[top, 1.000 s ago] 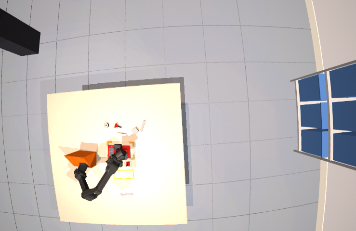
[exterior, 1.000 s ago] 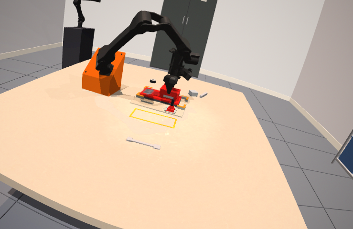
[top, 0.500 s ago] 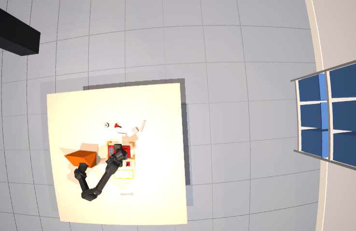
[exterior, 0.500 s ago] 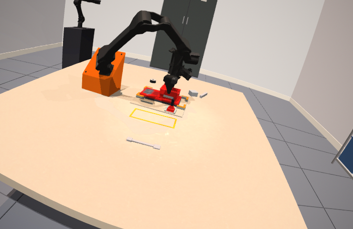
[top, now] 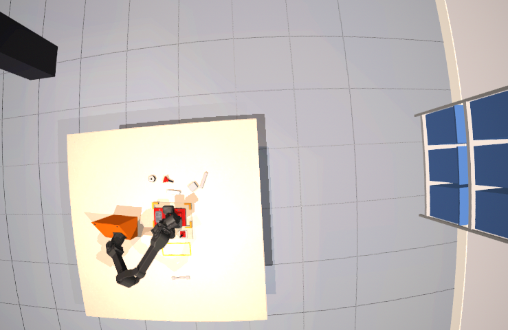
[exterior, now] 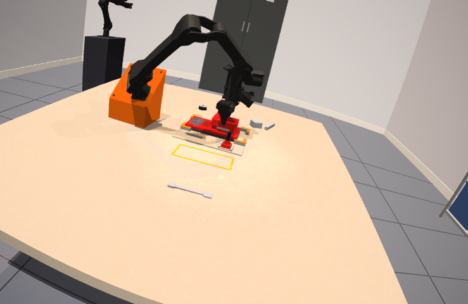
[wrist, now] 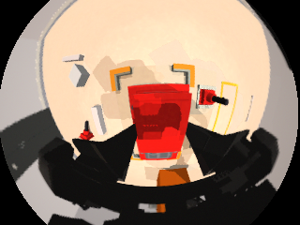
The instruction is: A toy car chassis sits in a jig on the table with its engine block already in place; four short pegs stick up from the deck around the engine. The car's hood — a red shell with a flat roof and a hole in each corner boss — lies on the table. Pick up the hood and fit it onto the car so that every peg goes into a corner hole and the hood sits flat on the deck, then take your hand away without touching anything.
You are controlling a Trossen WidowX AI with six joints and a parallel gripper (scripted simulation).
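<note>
The red hood (exterior: 234, 123) (wrist: 161, 112) is over the deck of the red chassis (exterior: 204, 126), roof up. My gripper (exterior: 224, 120) (wrist: 160, 124) points down and is shut on the hood, with a black finger on each side. The chassis lies in the jig with orange corners (top: 188, 204) (exterior: 246, 129) (wrist: 184, 68). A thin grey strip shows low on the hood's near side in the exterior view. The pegs, the corner holes and most of the engine block are hidden. I cannot tell whether the hood touches the deck.
A small red part with a black stem (exterior: 226, 144) (wrist: 206, 97) stands beside the jig. A yellow outline (exterior: 202, 165) and a pale bar (exterior: 189, 190) lie nearer the exterior camera. A grey block (exterior: 256, 123) (wrist: 79, 75) and a black wheel (exterior: 202, 107) lie beyond the jig.
</note>
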